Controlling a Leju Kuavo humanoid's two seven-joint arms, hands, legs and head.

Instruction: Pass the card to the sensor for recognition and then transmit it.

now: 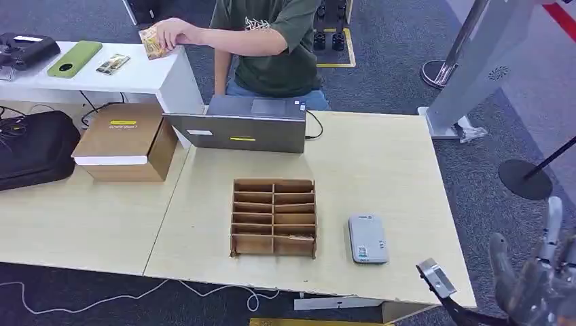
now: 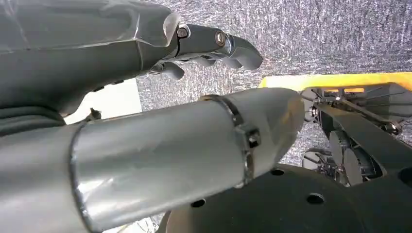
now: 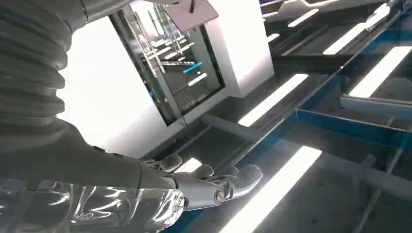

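Note:
A person in a green shirt (image 1: 272, 41) sits behind the table and holds a yellowish card packet (image 1: 153, 42) over the white side table. The grey sensor box (image 1: 367, 238) lies flat near the table's front right, beside a wooden compartment rack (image 1: 274, 217). My right hand (image 1: 536, 278) is raised off the table's front right corner, fingers spread and holding nothing; the right wrist view shows its fingers (image 3: 218, 187) stretched out against the ceiling. My left hand (image 2: 209, 43) hangs low over the carpet with nothing in it.
A grey laptop (image 1: 244, 125) stands at the table's far edge. To the left are a cardboard box (image 1: 126, 139) and a black bag (image 1: 34, 146). A green phone (image 1: 75, 59) and a loose card (image 1: 113, 64) lie on the white side table (image 1: 170, 75).

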